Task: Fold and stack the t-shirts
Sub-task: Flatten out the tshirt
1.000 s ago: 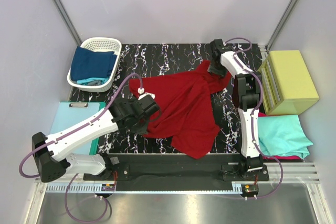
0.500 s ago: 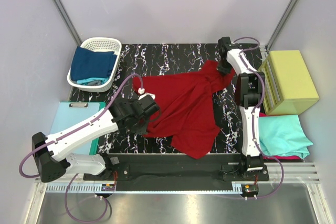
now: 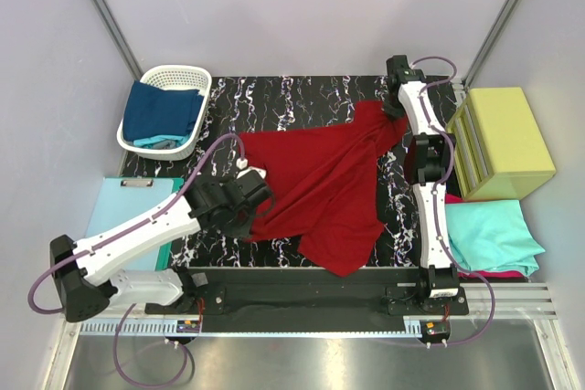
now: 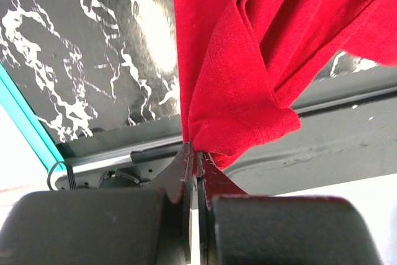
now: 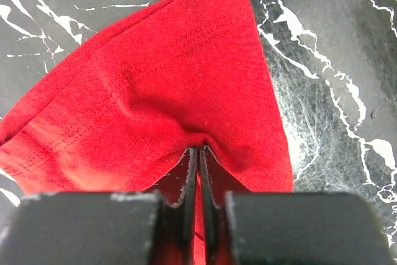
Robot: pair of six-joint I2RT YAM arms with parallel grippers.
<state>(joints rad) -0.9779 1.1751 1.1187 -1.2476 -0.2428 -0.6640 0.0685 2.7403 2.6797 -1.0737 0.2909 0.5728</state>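
Note:
A dark red t-shirt lies spread and rumpled across the black marbled table. My left gripper is shut on the red t-shirt's left edge, and the left wrist view shows a cloth corner pinched at the left gripper's tips. My right gripper is shut on the red t-shirt's far right corner, with the right gripper's tips pinching the fabric. A navy blue t-shirt sits in the white basket. A folded teal t-shirt lies on a magenta t-shirt at the right.
A yellow-green box stands at the right of the table. A pale-blue sheet on a clipboard lies at the left, under the left arm. Grey walls enclose the back and sides.
My right gripper closed on the red t-shirt's far corner and moved toward the back right, pulling that corner out. The left gripper kept its hold and shifted slightly left.

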